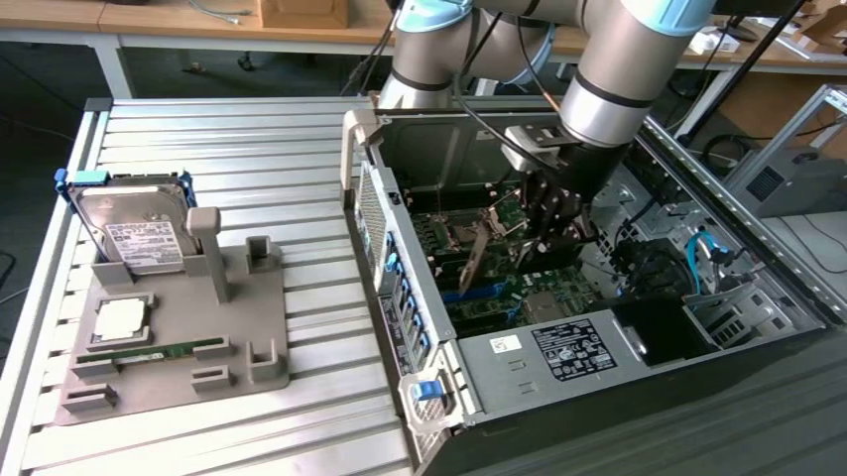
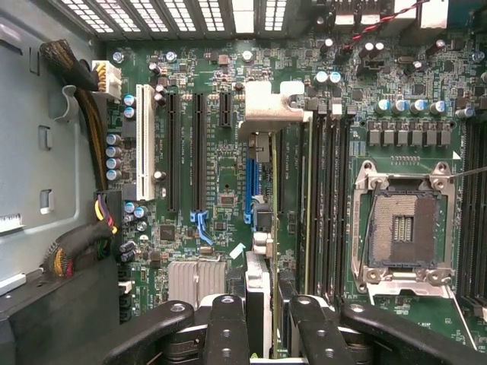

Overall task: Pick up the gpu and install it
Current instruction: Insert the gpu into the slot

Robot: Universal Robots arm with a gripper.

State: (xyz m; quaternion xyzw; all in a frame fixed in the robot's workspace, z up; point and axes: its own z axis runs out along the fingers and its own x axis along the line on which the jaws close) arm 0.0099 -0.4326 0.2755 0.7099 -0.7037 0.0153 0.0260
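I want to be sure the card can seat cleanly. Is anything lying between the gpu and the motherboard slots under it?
Nothing visible does. The end effector holds the gpu edge-on above the motherboard inside the open computer case. The long slots beneath the card look bare, and the cable bundle sits off to the side by the case wall.

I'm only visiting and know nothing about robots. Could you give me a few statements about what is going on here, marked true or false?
1. The gripper is inside the open computer case. True.
2. The gpu lies on the grey holder tray. False: it is held on edge in the gripper, above the motherboard.
3. A hard drive stands upright on the tray. True.
4. The processor socket has a chip in it. False: it looks open and empty.
5. The tray sits inside the case. False: it is beside it, on the slatted table.
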